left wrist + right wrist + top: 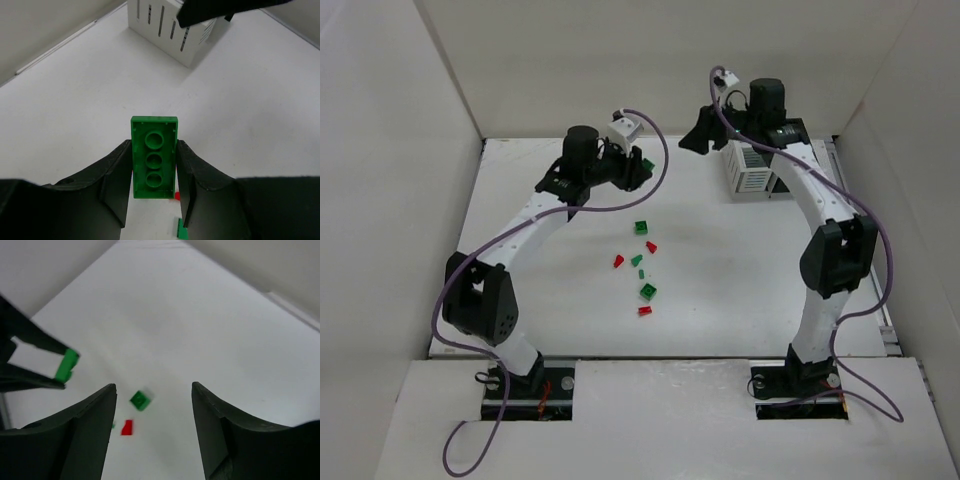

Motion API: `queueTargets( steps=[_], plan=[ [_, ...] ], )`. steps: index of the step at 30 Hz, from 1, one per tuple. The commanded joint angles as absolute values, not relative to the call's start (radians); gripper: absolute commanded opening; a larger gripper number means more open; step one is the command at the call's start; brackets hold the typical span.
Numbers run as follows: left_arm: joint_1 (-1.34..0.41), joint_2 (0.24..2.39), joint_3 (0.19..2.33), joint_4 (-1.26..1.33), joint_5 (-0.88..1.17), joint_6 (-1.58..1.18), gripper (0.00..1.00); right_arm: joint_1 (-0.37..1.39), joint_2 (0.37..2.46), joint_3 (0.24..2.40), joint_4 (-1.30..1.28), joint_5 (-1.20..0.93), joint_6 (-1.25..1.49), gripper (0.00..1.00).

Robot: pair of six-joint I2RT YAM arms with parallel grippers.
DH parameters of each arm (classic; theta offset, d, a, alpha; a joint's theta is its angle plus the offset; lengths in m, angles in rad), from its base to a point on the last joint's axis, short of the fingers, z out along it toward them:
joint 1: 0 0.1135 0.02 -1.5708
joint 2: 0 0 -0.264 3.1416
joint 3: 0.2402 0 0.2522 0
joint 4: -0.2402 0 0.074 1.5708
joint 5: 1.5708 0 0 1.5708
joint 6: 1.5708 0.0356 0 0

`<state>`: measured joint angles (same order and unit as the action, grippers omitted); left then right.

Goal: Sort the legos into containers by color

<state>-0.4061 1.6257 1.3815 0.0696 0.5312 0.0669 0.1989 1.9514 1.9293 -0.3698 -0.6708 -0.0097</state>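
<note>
Grips a flat green plastic lego plate (154, 160) between the left fingers (117, 175), up off the white bench (550, 300), left of the white slatted plastic bin (750, 172) at far right. Holds the right fingers (92, 427) spread and empty beside that bin's left side. Shows small red and green plastic bricks (648, 291) scattered mid-bench.
</note>
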Motion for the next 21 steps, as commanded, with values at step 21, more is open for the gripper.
queueTargets(
  steps=[21],
  plan=[
    [-0.592, 1.336, 1.161, 0.057, 0.212, 0.245, 0.01, 0.385, 1.763, 1.715, -0.383, -0.985, 0.281, 0.65]
  ],
)
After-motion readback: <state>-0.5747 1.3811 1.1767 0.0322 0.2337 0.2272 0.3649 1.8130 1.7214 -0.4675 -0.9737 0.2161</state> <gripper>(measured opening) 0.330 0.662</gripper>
